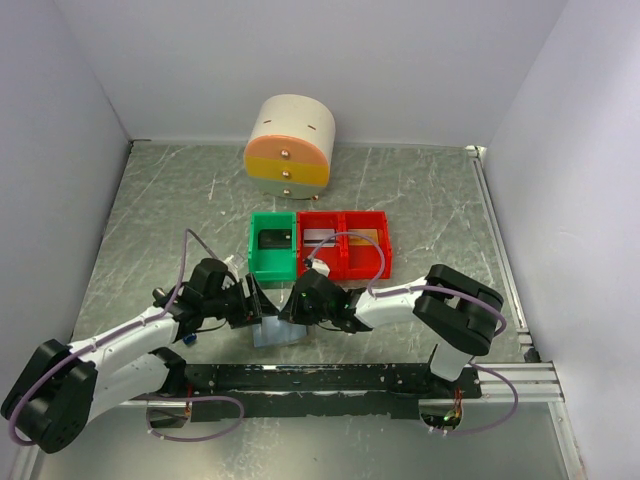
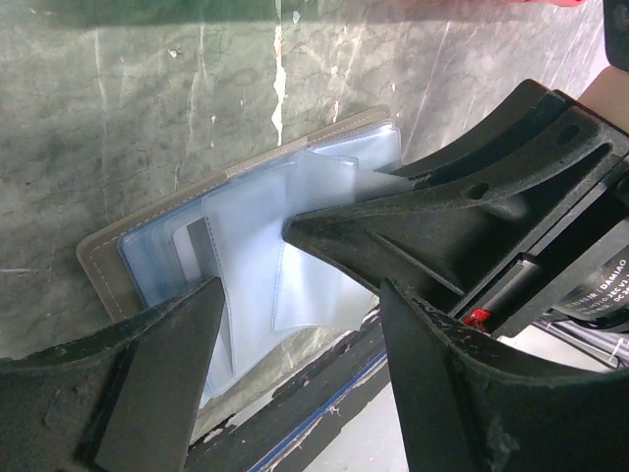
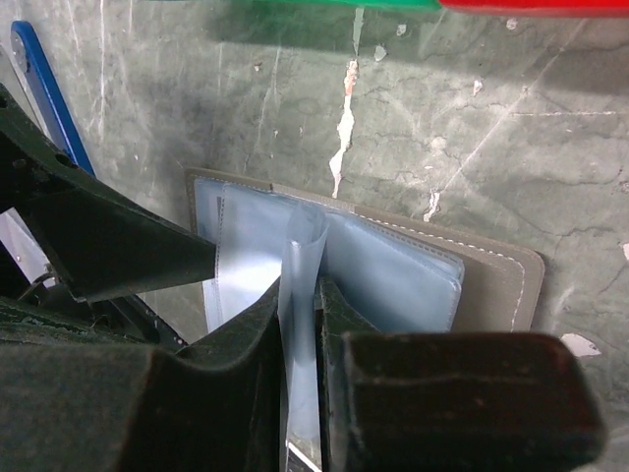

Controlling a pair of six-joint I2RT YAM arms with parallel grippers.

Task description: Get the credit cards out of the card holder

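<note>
Grip first: the right pincer [image 3: 298,295] is clenched on a clear pocket leaf [image 3: 303,241], curled up from the open card holder [image 3: 496,285], which lies on the table [image 3: 472,118] between both arms. The left pincer [image 2: 300,295] is released and straddles the holder's near edge. The step would go best, I judge, by lifting the leaf gently while the left pins the cover. Overhead shows only a pale patch. The left wrist view alone shows fanned pockets; no card shows plainly.
</note>
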